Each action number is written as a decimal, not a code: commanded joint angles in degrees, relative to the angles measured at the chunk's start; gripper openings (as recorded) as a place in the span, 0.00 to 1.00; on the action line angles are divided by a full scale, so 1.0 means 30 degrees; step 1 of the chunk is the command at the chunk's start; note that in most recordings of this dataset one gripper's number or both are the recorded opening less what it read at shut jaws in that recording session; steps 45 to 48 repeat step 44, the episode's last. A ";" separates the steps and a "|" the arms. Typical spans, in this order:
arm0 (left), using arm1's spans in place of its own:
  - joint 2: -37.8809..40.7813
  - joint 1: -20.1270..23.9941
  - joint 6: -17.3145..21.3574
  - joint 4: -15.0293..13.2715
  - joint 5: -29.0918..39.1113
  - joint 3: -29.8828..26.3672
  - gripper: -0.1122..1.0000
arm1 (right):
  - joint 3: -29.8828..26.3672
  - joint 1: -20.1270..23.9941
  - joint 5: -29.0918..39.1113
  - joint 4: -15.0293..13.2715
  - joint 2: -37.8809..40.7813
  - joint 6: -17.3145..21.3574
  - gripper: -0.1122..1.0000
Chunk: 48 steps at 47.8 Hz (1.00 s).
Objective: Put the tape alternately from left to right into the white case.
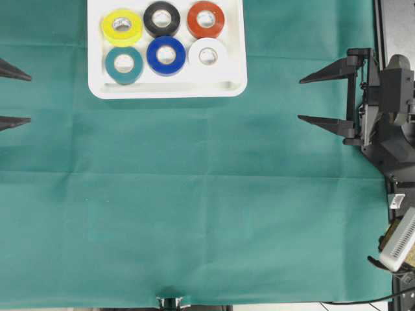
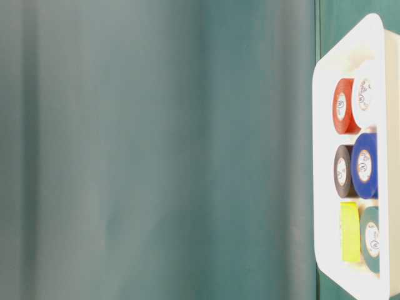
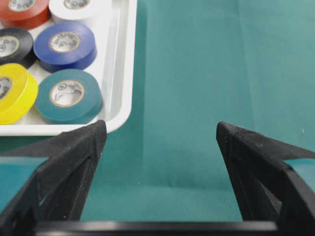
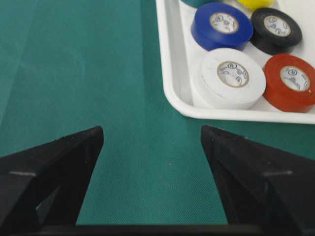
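Tape rolls [image 1: 165,40], all six, lie inside the white case [image 1: 237,85] in two rows of three. Left gripper [image 1: 14,95] and right gripper [image 1: 316,98], both wide open and empty, stand well apart from the case; nothing seems left to place.

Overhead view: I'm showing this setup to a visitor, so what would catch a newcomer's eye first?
The white case at the top edge of the green cloth stands out, packed with six bright rolls in two rows: yellow, black and red-orange behind, teal, blue and white in front. The left end effector and right end effector flank it, open and empty.
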 commanded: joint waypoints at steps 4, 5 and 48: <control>-0.0762 0.0029 0.0000 0.0059 -0.0088 0.0176 0.98 | 0.0088 0.0029 -0.0117 0.0029 -0.0264 0.0322 0.87; -0.0850 0.0059 0.0000 0.0059 -0.0059 0.0234 0.98 | 0.0146 0.0029 -0.0146 0.0059 -0.0352 0.0381 0.87; -0.1260 0.0059 0.0088 0.0117 -0.0029 0.0732 0.98 | 0.0850 0.0029 -0.0146 0.0029 -0.1230 0.1025 0.87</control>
